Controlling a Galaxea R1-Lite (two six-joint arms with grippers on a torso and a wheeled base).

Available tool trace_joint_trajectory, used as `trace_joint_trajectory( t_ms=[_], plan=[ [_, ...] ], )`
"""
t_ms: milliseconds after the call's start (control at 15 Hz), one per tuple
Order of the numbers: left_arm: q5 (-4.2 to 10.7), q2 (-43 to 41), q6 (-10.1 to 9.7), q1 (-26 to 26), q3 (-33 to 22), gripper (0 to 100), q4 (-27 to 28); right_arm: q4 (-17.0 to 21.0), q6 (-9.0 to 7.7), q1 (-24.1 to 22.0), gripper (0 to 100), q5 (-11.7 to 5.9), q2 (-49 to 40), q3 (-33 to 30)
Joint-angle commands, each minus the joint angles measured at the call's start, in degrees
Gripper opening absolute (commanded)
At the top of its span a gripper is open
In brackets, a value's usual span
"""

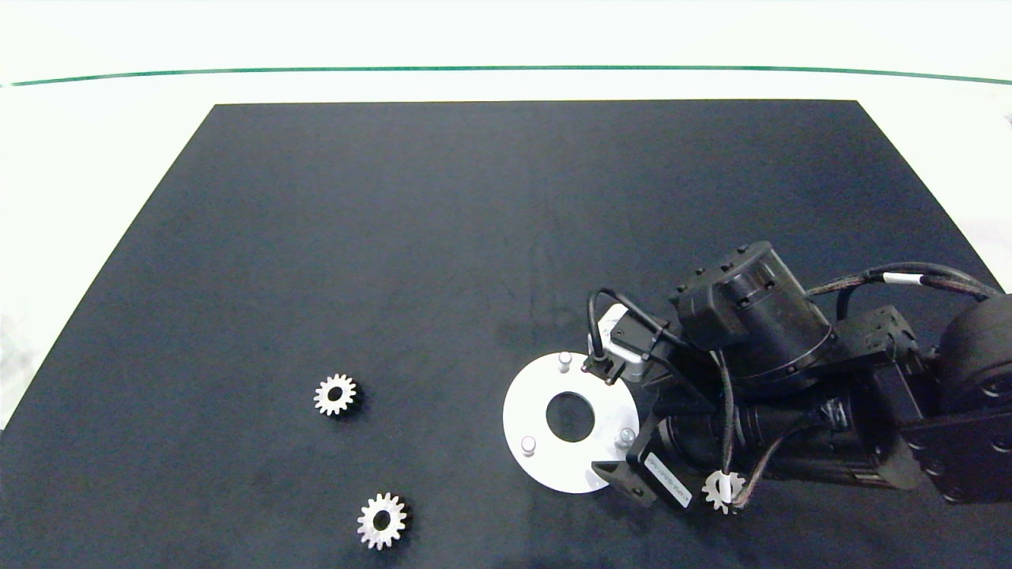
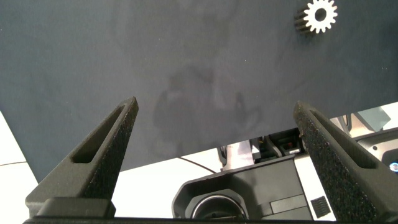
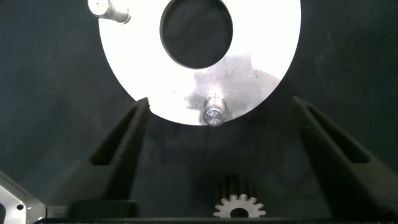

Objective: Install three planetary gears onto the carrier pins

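Right gripper (image 3: pixel 217 162), fingers spread and empty, hangs over the disc's edge, a pin between its fingertips, a gear (image 3: pixel 239 206) behind them; left gripper (image 2: pixel 214 149) spread, idle.

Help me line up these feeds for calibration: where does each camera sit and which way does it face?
Head view: above, looking down on the black mat; the right arm enters from the right.
Left wrist view: on the left arm, facing the mat; open left gripper, one planetary gear.
Right wrist view: on the right arm, facing down at the white disc; open right gripper.
Head and right wrist share the disc and carrier pins.
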Motion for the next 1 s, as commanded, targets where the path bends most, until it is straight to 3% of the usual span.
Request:
trace_joint_trajectory(
  t_ms=[67, 267, 600, 733, 800, 933, 1000],
  plan=[
    [-0.03, -0.7, -0.11, 0.1, 0.0, 100, 0.3, 3.4, -0.11, 0.0, 100, 0.08, -2.0, 0.2],
    [-0.03, -1.8, -1.51, 0.0, -0.5, 100, 0.6, 8.1, -0.02, -0.2, 100, 0.08, -7.8, 2.5],
    [-0.03, -2.1, -1.51, 0.1, -0.5, 100, 0.6, 7.8, -0.11, -2.0, 100, -0.27, -14.3, 12.4],
    [-0.03, -2.6, -1.51, 0.1, -0.5, 100, 0.6, 1.6, -0.19, -2.2, 100, -0.71, -16.8, 18.6],
    [-0.03, -2.6, -1.51, 0.1, -0.4, 100, 0.6, -4.7, -0.37, -3.3, 100, -1.06, -17.2, 22.1],
    [0.05, -2.7, -1.51, 0.2, -0.4, 100, 0.5, -16.7, -0.46, -4.5, 100, -3.79, -16.5, 27.4],
    [0.05, -2.7, -1.51, 0.1, -0.4, 100, 0.5, -18.7, -0.63, -4.5, 100, -3.96, -16.5, 28.4]
  ],
)
